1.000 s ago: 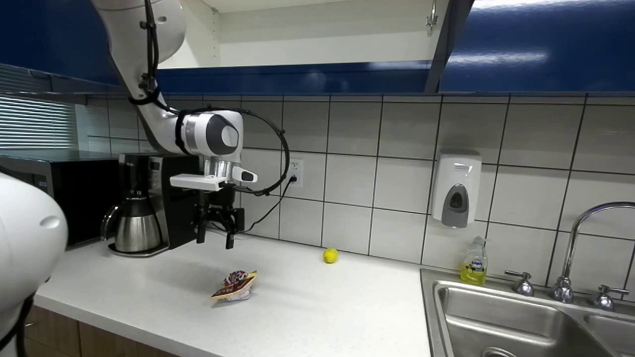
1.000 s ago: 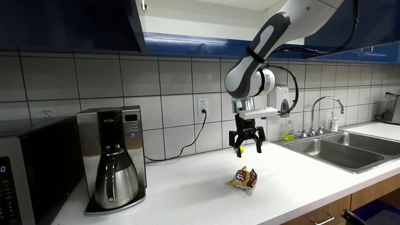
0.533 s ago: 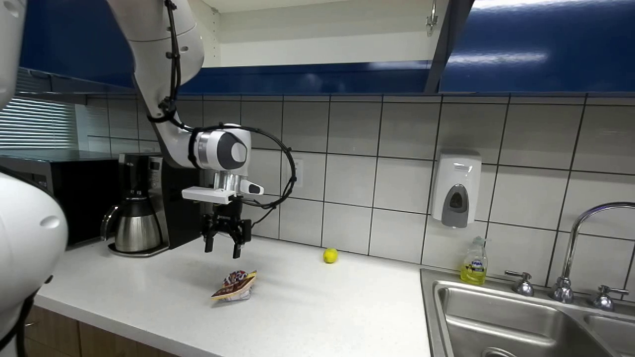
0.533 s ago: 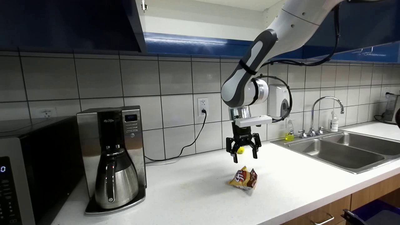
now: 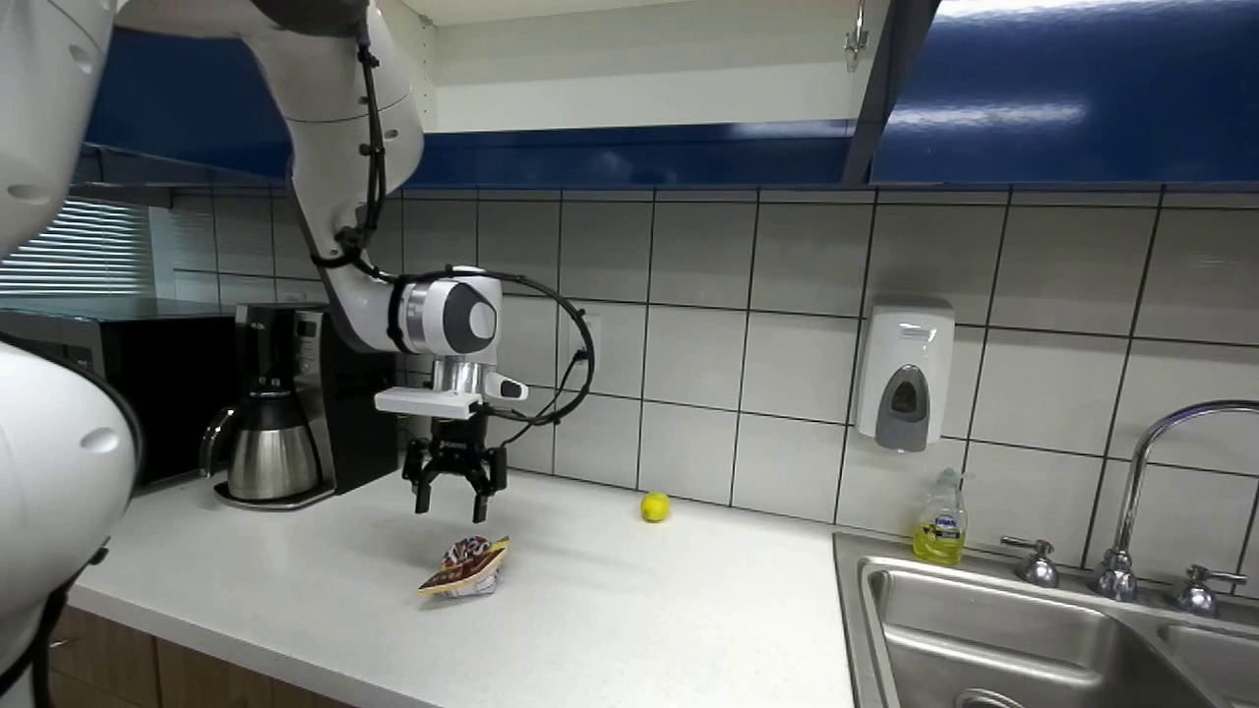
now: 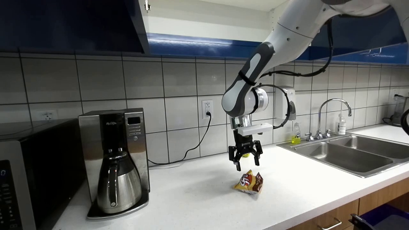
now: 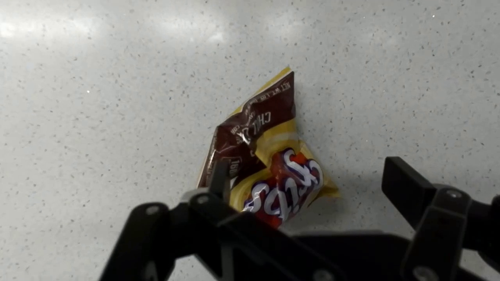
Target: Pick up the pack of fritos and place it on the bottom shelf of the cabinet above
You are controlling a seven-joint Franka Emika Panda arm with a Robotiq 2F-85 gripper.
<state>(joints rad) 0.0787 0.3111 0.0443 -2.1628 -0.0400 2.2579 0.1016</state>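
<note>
The pack of Fritos, a small crumpled brown, yellow and red bag, lies on the white counter in both exterior views [image 5: 465, 568] [image 6: 250, 183] and in the wrist view [image 7: 269, 132]. My gripper [image 5: 451, 511] is open and empty above the pack, pointing down, with a gap below its fingertips; it also shows in an exterior view [image 6: 247, 165]. In the wrist view the gripper [image 7: 306, 171] has its left finger over the pack's lower left part and its right finger over bare counter. The open cabinet [image 5: 639, 74] is above; its bottom shelf surface is hidden behind the blue front edge [image 5: 629, 157].
A coffee maker [image 6: 113, 163] and a microwave [image 6: 41, 172] stand on one side. A yellow ball-like fruit [image 5: 655, 507] sits by the tiled wall. A soap dispenser [image 5: 905, 374], a dish soap bottle [image 5: 941, 521] and a sink [image 5: 856, 629] are on the other side.
My gripper has come down toward the pack, moving right in an exterior view and slightly left in an exterior view. It has stayed open. The pack has not moved.
</note>
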